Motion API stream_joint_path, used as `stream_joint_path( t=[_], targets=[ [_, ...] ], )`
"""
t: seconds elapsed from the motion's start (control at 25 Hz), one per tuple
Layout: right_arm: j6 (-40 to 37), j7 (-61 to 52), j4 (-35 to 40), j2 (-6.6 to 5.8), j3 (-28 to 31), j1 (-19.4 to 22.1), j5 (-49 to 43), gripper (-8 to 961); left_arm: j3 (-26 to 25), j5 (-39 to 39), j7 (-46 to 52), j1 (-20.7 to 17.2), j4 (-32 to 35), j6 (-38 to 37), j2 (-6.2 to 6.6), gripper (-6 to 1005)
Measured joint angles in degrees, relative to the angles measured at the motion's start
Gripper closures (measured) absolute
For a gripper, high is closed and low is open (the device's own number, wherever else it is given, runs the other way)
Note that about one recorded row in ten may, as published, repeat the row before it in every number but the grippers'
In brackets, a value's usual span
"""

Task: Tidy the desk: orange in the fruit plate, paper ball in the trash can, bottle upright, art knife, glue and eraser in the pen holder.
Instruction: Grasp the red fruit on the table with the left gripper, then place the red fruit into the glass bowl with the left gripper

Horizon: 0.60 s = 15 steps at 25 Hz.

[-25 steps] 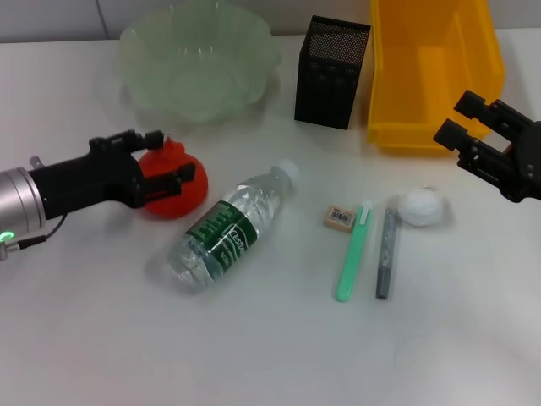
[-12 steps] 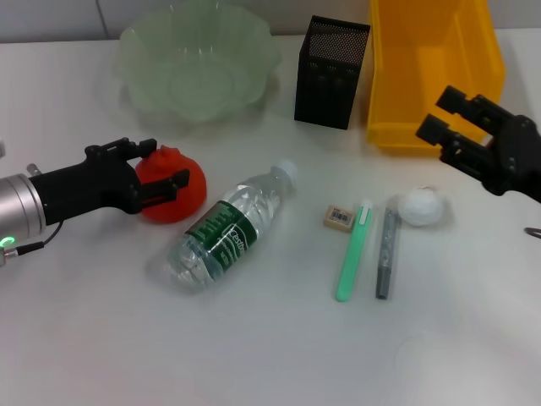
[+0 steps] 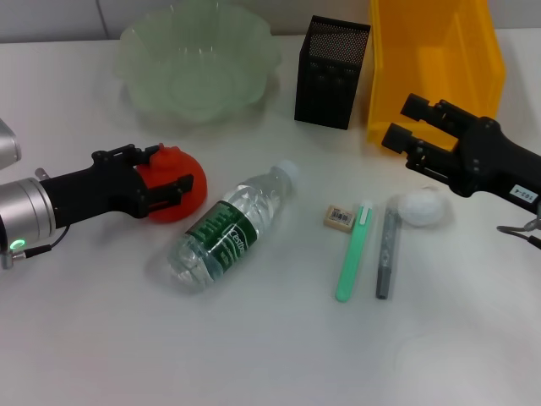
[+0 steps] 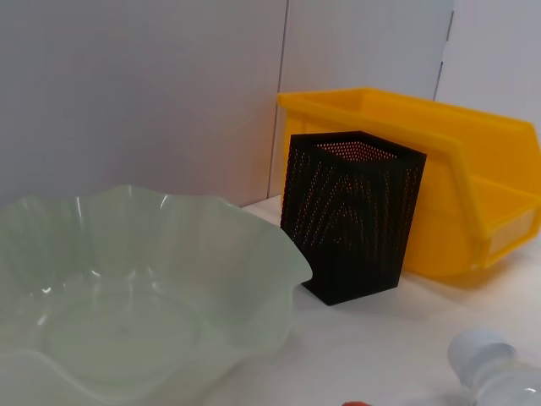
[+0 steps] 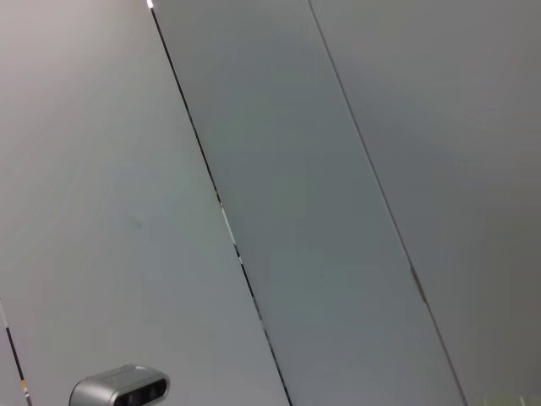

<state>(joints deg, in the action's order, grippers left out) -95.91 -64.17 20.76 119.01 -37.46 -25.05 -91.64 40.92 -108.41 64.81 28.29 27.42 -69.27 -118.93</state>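
Observation:
The red-orange orange (image 3: 182,190) rests on the white desk (image 3: 270,338) with my left gripper (image 3: 165,171) still open and closing around it, one finger on each side. A sliver of the orange (image 4: 356,403) shows in the left wrist view. The bottle (image 3: 226,230) lies on its side at the centre, and its cap (image 4: 482,351) appears in the left wrist view. The eraser (image 3: 339,217), a green stick (image 3: 352,252) and a grey stick (image 3: 386,254) lie to its right; which is the art knife or glue I cannot tell. My right gripper (image 3: 406,123) hangs open just beyond the paper ball (image 3: 423,207).
At the back stand the pale-green fruit plate (image 3: 144,85) (image 4: 254,254), the black mesh pen holder (image 3: 331,72) (image 4: 351,216) and the yellow trash can (image 3: 385,93) (image 4: 456,169). The right wrist view shows grey wall panels and a silver camera.
My right gripper has moved left, from the table's right edge to the front of the trash can beside the paper ball. My left arm shifted slightly; the orange has barely moved.

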Motion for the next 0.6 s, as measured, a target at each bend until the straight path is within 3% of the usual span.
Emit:
stream_joint_path(
  t=[0.4, 0.6],
  targets=[
    [2.2, 0.0, -1.3, 0.08, -0.5, -1.4, -0.9, 234, 0.8, 0.3, -0.1, 0.4, -0.8, 0.3, 0.04, 375],
    [2.2, -0.1, -1.3, 0.09, -0.2, -1.1, -0.7, 234, 0.4, 0.8, 0.3, 0.1, -0.3, -2.2, 0.25, 614]
  ],
)
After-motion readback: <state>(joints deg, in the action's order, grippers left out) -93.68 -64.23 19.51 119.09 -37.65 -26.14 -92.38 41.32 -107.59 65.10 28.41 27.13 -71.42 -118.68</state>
